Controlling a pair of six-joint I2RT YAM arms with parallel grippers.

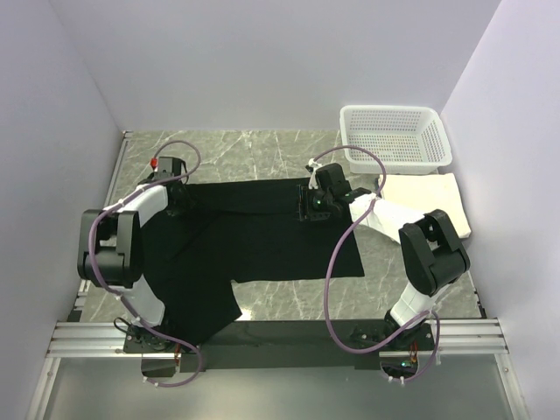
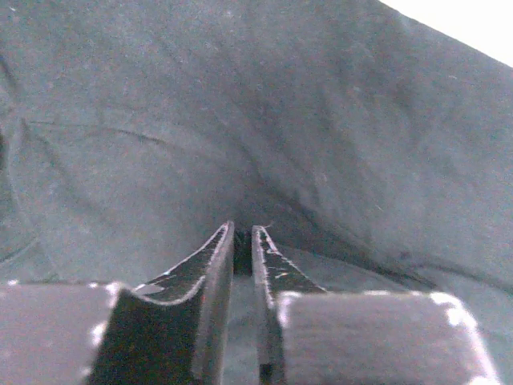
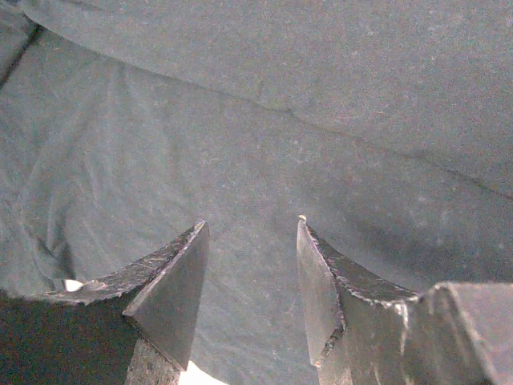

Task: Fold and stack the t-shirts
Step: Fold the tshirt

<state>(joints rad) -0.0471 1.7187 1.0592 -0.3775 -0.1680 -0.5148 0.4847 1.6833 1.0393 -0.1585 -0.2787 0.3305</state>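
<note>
The black t-shirt [image 1: 262,236] lies spread across the marble table, one sleeve reaching toward the near edge. My left gripper [image 1: 181,196] is at the shirt's far left corner. In the left wrist view its jaws [image 2: 243,233] stand almost together just above the black cloth [image 2: 240,120], with nothing yet caught between the tips. My right gripper [image 1: 311,206] is over the right part of the shirt. In the right wrist view it [image 3: 250,224] stands open just above the black fabric [image 3: 280,80], nothing between the fingers. The cream-white t-shirt [image 1: 430,199] lies folded at the right.
A white mesh basket [image 1: 395,136] stands at the back right, just behind the cream shirt. Purple walls close in the table on the left, the back and the right. Bare marble [image 1: 245,153] shows behind the black shirt.
</note>
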